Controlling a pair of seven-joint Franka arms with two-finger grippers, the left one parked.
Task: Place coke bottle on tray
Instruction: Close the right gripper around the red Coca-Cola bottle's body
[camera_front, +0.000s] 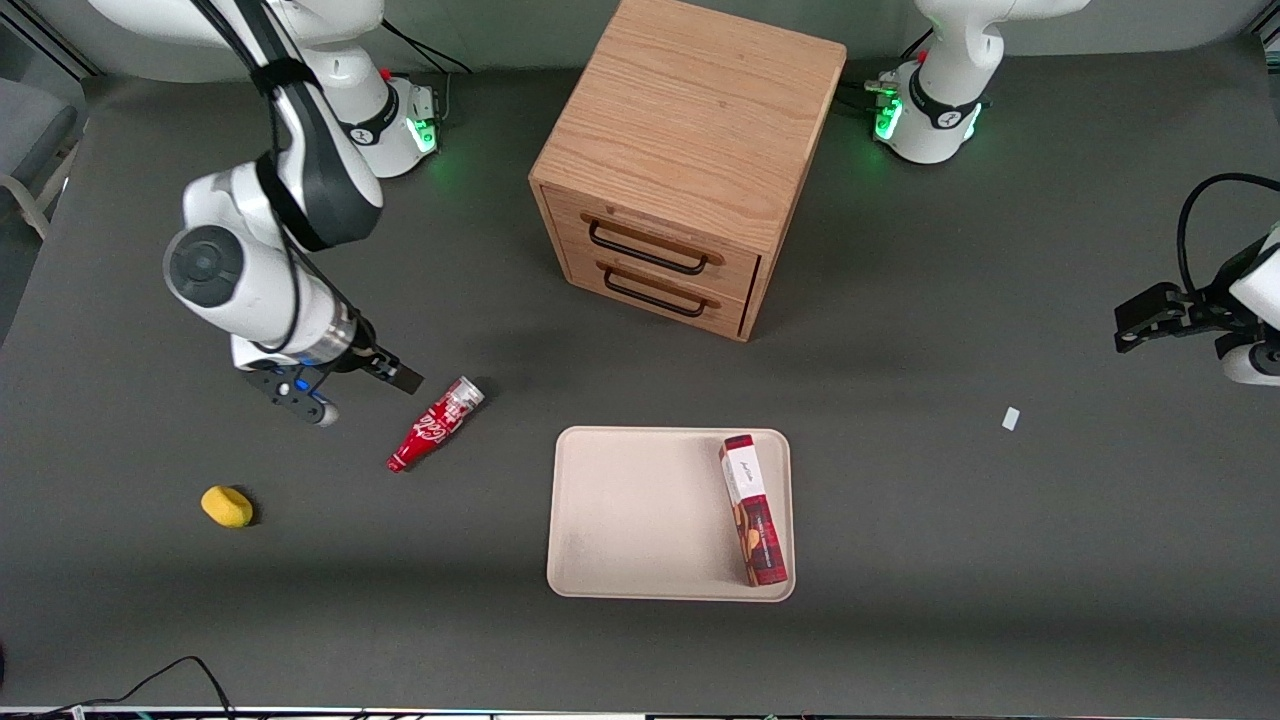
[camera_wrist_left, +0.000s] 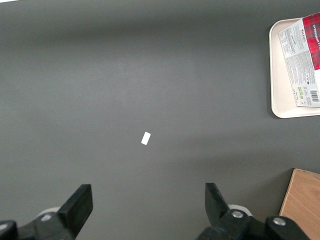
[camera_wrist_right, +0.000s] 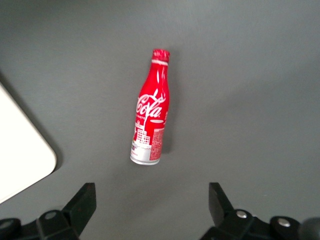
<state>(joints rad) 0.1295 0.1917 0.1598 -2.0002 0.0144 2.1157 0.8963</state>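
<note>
Dark surface (camera_front: 1000, 560) carries the bottle (camera_front: 436, 424), lying flat beside the tray (camera_front: 640, 515), not on it. Pincer (camera_front: 365, 390) hovers near its base end, spread open, empty. Advise squaring across the body, descending, closing firmly; round sides may roll.

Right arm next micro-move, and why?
Probably ease the gripper forward and down over the coke bottle. The bottle lies flat on the table, off the tray, untouched. The fingers are open and short of its silvery base, so closing now would likely catch nothing.
</note>
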